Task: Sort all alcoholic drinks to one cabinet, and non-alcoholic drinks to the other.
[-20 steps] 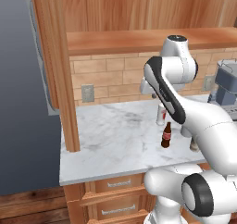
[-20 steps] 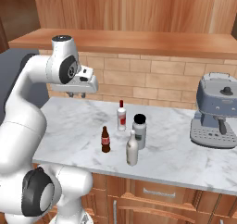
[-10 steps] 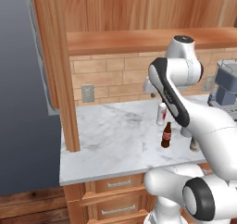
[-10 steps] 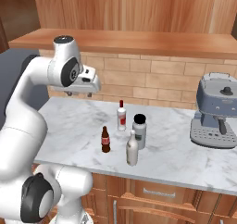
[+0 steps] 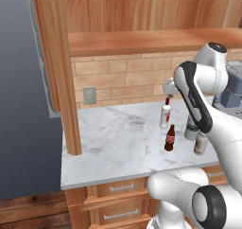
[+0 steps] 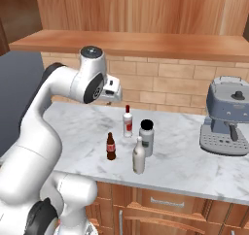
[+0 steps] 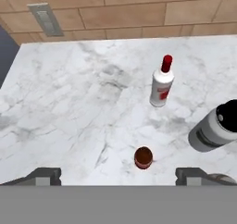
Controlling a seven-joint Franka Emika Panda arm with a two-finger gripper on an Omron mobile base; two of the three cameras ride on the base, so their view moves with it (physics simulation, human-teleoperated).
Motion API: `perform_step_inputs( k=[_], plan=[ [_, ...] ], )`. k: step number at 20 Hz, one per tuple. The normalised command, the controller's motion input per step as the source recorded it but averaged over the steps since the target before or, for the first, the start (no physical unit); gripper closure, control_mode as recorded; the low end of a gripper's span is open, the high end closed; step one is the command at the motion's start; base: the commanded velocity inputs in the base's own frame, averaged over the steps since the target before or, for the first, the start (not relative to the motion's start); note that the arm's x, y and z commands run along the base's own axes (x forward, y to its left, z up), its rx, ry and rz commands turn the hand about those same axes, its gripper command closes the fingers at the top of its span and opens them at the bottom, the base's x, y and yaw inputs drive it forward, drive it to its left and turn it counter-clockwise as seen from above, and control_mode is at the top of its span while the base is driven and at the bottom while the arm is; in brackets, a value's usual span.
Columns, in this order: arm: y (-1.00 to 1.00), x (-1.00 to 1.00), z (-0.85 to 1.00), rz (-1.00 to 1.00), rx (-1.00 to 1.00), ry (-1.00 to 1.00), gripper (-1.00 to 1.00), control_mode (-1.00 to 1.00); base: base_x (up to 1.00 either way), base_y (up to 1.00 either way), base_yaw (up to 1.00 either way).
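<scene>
Claw (image 7: pixel 118 176) just spread wide, empty, above cola bottle (image 7: pixel 143 157) on table (image 7: pixel 69 107). White bottle (image 7: pixel 161 84) and cream wine bottle (image 6: pixel 139 156) untouched; looks like pre-grasp, sorting not started.

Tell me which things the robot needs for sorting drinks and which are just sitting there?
Needed: white bottle with red cap, cream wine bottle, small cola bottle, black-capped grey bottle, open cabinet.
Just there: coffee machine, wall outlet.
</scene>
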Motion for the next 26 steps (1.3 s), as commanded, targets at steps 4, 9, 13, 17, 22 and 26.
perform_step_inputs(
  k=[4,9,13,17,22,26],
  plan=[
    [-0.59,-0.01,0.00,0.00,0.04,-0.03,-1.00,-1.00,0.00,0.00,0.00],
    [-0.61,-0.02,-0.03,0.00,0.04,0.00,-1.00,-1.00,0.00,0.00,0.00],
    [-0.67,-0.09,-0.03,0.00,0.13,-0.06,-1.00,-1.00,0.00,0.00,0.00],
    [-0.69,-0.19,-0.04,0.00,0.15,-0.13,-1.00,-1.00,0.00,0.00,0.00],
    [-0.57,-0.31,-0.12,0.02,0.15,-0.21,-1.00,-1.00,0.00,0.00,0.00],
    [-0.41,-0.28,-0.22,0.03,0.12,-0.30,-1.00,-1.00,0.00,0.00,0.00]
  ],
)
